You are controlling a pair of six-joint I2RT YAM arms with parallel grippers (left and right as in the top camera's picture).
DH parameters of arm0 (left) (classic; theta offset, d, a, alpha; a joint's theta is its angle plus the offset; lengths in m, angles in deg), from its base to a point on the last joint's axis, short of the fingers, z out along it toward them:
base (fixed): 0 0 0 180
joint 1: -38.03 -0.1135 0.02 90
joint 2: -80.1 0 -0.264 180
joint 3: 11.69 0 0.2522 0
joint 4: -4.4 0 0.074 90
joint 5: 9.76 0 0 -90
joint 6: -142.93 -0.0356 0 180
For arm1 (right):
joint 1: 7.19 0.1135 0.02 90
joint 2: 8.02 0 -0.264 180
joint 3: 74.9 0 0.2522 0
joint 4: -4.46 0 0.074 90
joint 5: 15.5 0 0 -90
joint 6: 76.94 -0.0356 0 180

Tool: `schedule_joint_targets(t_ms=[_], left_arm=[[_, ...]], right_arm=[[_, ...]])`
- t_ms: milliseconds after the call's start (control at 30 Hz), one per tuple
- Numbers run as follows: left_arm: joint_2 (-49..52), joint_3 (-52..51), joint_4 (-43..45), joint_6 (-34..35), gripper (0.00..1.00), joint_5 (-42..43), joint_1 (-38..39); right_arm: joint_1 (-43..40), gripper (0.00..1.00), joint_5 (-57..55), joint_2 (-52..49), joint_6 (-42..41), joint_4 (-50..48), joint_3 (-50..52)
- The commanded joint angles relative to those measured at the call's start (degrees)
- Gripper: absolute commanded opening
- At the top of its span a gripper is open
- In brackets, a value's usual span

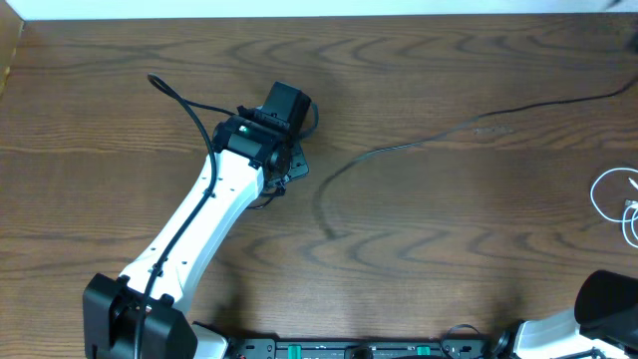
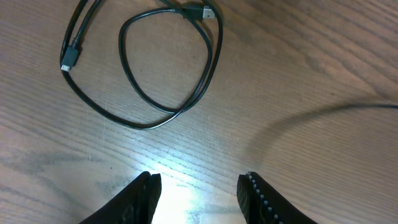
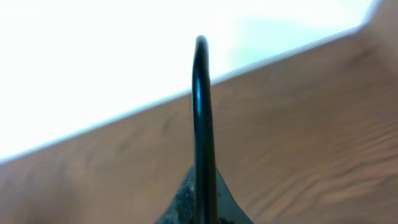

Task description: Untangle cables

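1. Three cables spread across a wood-grain table [image 1: 449, 289], well apart from one another and, by the look of it, mostly separated already.
2. Reaching from the near-left corner toward the table's middle: left arm [image 1: 199, 214], white, wrist poised above one cord. Sitting low at the near-right edge: right arm [image 1: 603, 299], its gripper holding the long black cable outside the overhead view.
3. Stretched from mid-table out to the far-right edge: long black cable [image 1: 478, 128], held up at its right end by the right gripper. Coiled alone at the right edge: white cable [image 1: 610, 194].
4. Lying just ahead of the left wrist: looped black cable [image 2: 186, 107], one closed ring with a second strand swinging round its left side, touching or crossing at the ring's lower right.
5. Hovering above bare wood short of that loop: left gripper [image 2: 199, 186], jaws partly apart, nothing between them.
6. Clamped fully closed and aimed toward the table's far edge: right gripper [image 3: 200, 193]. Rising from between its tips: thin black strand [image 3: 200, 106], part of the long black cable.
7. Resting flat on the wood, both free: left plug end [image 2: 69, 60] beside the ring, top plug end [image 2: 204, 11] at its upper rim.
8. Step in hand, as a judgement: carrying the long black cable off to the right. Next move likely calls for laying that cable down at the right, then letting it go.
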Motion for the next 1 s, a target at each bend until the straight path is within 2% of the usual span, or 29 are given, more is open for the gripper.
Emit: schedule_joint_targets(t_ms=[0,267,433,533,800,967], left_arm=[[0.22,0.46,-0.15,-0.59,0.45,-0.57,-0.02],[0.22,0.46,-0.22,-0.59,0.45,-0.55,-0.02],[0.22,0.46,-0.42,-0.57,0.45,-0.55,-0.02],[0.22,0.46,-0.44,-0.57,0.45,-0.55,-0.02],[0.22,0.46,-0.44,-0.57,0.45,-0.55,-0.02],[0.22,0.46,-0.44,-0.57,0.45,-0.55,-0.02]], right_arm=[[-2.91,0.01,-2.93,0.87,-3.69,0.46,-3.96],[-3.8,0.01,-14.12,-0.76,-3.63,4.98,0.37],[-3.82,0.01,-16.57,-2.08,-2.58,4.46,4.57],[-3.43,0.01,-11.15,-3.23,-0.85,3.78,7.02],[1.11,0.01,13.6,-5.92,8.41,5.6,16.06],[6.64,0.01,17.92,-5.99,12.15,4.87,23.96]])
